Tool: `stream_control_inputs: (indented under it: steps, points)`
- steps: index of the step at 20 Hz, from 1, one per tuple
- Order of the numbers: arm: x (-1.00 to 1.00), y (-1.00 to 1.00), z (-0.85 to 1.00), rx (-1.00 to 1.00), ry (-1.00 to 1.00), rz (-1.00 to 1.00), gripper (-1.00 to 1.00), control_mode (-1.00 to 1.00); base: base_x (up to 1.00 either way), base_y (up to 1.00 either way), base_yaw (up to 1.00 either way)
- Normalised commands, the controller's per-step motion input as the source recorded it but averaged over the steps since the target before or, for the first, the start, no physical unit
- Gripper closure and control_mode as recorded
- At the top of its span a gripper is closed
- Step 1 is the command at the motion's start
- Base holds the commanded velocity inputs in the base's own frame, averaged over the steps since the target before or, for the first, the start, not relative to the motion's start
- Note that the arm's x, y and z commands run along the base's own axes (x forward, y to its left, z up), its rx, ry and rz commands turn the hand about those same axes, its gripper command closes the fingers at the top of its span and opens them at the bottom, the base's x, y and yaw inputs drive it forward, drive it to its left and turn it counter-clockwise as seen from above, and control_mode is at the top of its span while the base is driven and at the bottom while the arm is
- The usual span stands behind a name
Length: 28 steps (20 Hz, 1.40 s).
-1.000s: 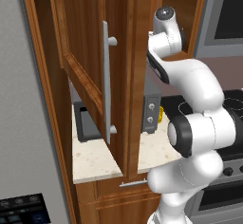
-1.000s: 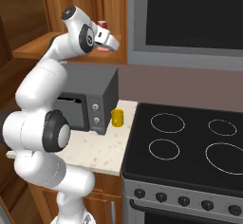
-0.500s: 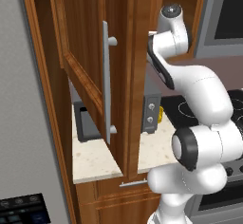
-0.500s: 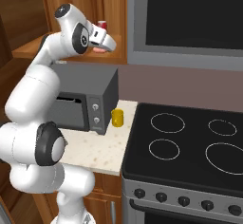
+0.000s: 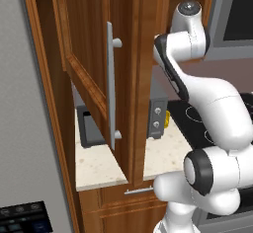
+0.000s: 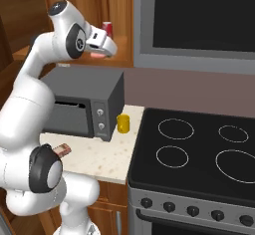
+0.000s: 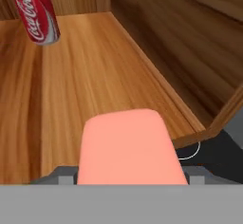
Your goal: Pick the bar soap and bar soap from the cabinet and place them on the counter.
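A salmon-pink bar soap (image 7: 128, 147) lies between my gripper's (image 7: 129, 176) two fingertips (image 7: 66, 176), just over the front edge of the cabinet shelf (image 7: 95, 61). The gripper is shut on it across its width. From the right base view the gripper (image 6: 102, 49) reaches into the open cabinet above the microwave, with the pink bar soap (image 6: 96, 56) under it. Another bar soap (image 6: 62, 151) rests on the beige counter (image 6: 102, 154), partly behind my arm. The cabinet door (image 5: 84, 54) with its silver handle stands open.
A red cola can (image 7: 38, 12) stands upright at the back of the shelf. A dark microwave (image 6: 84, 99) and a small yellow object (image 6: 122, 123) sit on the counter. The black stovetop (image 6: 199, 149) lies to the right.
The arm's elbow and lower joints have swung round, while the hand has drawn back a little at the shelf front with the soap between its fingers.
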Motion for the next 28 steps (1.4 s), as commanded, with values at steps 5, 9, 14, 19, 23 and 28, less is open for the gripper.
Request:
stream_control_inputs:
  steps: [5,9,14,19,23,28]
  points:
    - [-0.5,0.13,0.08,0.0,0.06,0.11,1.0,-1.0,0.0,0.0,0.0]
    - [-0.53,0.06,0.1,0.0,0.05,0.15,1.0,-1.0,0.0,0.0,0.0]
    - [-0.56,0.03,0.08,0.0,0.03,0.17,1.0,-1.0,0.0,0.0,0.0]
    - [-0.59,0.0,0.04,0.0,0.01,0.19,1.0,-1.0,0.0,0.0,0.0]
    - [-0.59,0.01,0.01,0.0,0.02,0.2,1.0,-1.0,0.0,0.0,0.0]
    - [-0.56,0.02,0.0,0.0,0.02,0.22,1.0,-1.0,0.0,0.0,0.0]
